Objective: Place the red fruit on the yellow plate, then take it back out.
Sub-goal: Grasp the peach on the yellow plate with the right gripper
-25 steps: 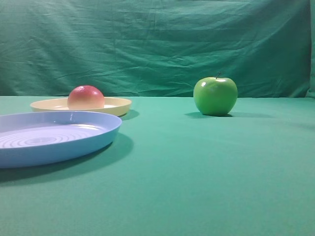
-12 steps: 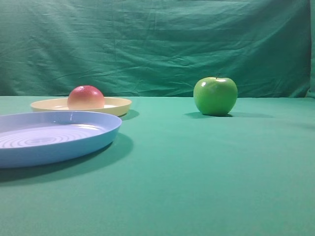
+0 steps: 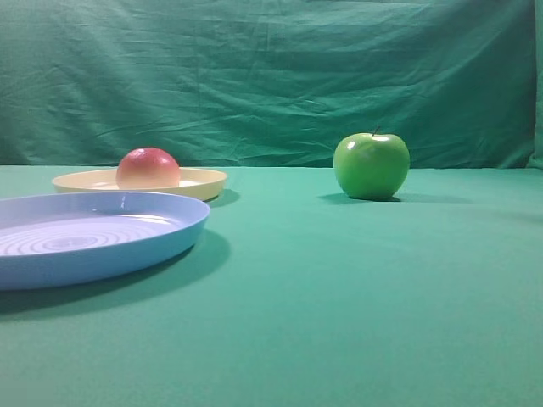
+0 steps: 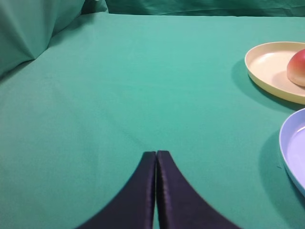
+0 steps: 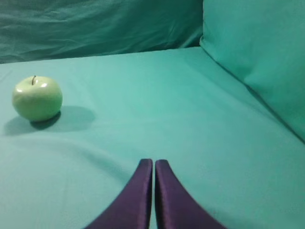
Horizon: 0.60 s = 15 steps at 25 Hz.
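The red fruit rests on the yellow plate at the back left of the table; the left wrist view catches the red fruit at its right edge, on the yellow plate. My left gripper is shut and empty, well short and left of the plate. My right gripper is shut and empty over bare cloth. Neither gripper shows in the exterior high view.
A large light-blue plate with concentric rings lies in front of the yellow plate, its rim at the left wrist view's right edge. A glossy green apple stands at the back right, far left of the right gripper. Green cloth drapes behind.
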Each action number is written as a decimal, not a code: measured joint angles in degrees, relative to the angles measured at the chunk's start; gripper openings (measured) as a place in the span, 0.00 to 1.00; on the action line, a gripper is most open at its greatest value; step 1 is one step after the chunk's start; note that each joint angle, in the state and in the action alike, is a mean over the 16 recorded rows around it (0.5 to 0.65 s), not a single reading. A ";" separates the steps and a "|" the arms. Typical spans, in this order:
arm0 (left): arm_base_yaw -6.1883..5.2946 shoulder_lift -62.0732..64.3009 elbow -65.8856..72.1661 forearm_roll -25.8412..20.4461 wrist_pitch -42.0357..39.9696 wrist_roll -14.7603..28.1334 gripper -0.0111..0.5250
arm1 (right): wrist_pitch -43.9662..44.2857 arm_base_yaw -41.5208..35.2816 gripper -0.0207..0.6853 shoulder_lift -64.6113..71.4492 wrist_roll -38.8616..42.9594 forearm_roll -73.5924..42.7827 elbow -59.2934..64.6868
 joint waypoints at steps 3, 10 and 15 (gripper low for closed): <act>0.00 0.00 0.00 0.00 0.00 0.00 0.02 | -0.67 0.00 0.03 -0.43 0.04 -0.02 1.95; 0.00 0.00 0.00 0.00 0.00 0.00 0.02 | 0.05 0.00 0.03 -0.47 -0.09 -0.03 3.09; 0.00 0.00 0.00 0.00 0.00 0.04 0.02 | 0.92 0.00 0.03 -0.47 -0.55 -0.03 3.09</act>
